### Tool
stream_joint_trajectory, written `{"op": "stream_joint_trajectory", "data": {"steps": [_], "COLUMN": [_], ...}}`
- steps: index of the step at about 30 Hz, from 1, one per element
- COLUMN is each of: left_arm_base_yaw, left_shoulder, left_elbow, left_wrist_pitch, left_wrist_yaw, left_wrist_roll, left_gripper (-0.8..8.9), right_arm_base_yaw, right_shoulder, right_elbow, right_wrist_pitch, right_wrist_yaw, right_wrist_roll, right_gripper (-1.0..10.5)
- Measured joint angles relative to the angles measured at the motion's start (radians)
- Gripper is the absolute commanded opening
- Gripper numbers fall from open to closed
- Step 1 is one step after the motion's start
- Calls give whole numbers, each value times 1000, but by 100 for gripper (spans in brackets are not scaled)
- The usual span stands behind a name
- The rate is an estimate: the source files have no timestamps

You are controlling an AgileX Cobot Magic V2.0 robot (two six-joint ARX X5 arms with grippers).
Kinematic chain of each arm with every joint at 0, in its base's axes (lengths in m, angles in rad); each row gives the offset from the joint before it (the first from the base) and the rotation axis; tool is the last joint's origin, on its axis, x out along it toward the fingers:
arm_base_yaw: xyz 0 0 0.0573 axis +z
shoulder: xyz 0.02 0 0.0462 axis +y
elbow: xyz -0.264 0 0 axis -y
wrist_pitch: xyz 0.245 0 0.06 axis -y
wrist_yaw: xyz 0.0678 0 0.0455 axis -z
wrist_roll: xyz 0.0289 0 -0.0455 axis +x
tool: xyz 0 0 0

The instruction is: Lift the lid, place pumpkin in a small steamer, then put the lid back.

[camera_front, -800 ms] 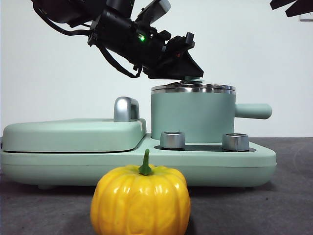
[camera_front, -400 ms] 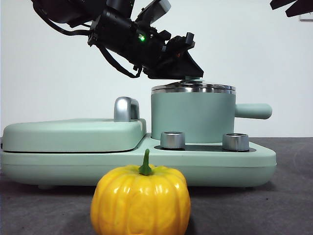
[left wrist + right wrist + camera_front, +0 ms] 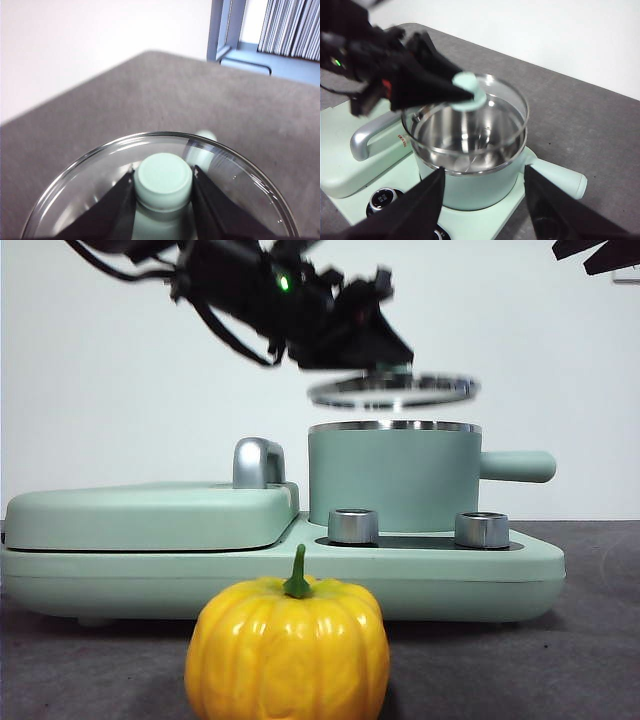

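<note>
Grey felt covers the table (image 3: 600,640) under a plain white wall. On it sits a wide mint-green base (image 3: 280,570) with a flat cover (image 3: 150,515), a steel handle (image 3: 255,462) and two steel knobs (image 3: 352,526). At the base's right end stands the steamer (image 3: 395,480), straight below the left gripper (image 3: 163,181), its side handle pointing right and its steel inside open to the right wrist view. That gripper has its jaws clamped on either side of the mint knob of the lid (image 3: 392,390), which hangs under it, slightly tilted, clear of the steamer's rim with a gap between them. The right gripper (image 3: 482,200) hovers above the steamer on the handle side, jaws part open, holding nothing. Well below and in front of both grippers, the pumpkin (image 3: 288,650) rests on the felt, stem up, apart from the base.
</note>
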Motion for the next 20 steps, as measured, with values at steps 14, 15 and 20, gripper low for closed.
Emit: {"op": "stream_joint_trajectory", "data": {"steps": [14,15,20], "left_arm_base_yaw": [14,18,42], "left_shoulder": [-255,-277,-361], "left_elbow": [0,0,0], "left_wrist_pitch": [-311,-355,-529], "left_wrist_yaw": [-28,-50,-151], "left_wrist_roll": [-2,-2,-2], "left_gripper": [16,16,17], "right_arm_base_yaw": [0,0,27], "right_shoulder": [0,0,0], "right_elbow": [0,0,0], "right_wrist_pitch": [-12,-20,-59], "right_wrist_yaw": [0,0,0], "right_wrist_roll": [0,0,-2], "right_gripper": [254,254,254]}}
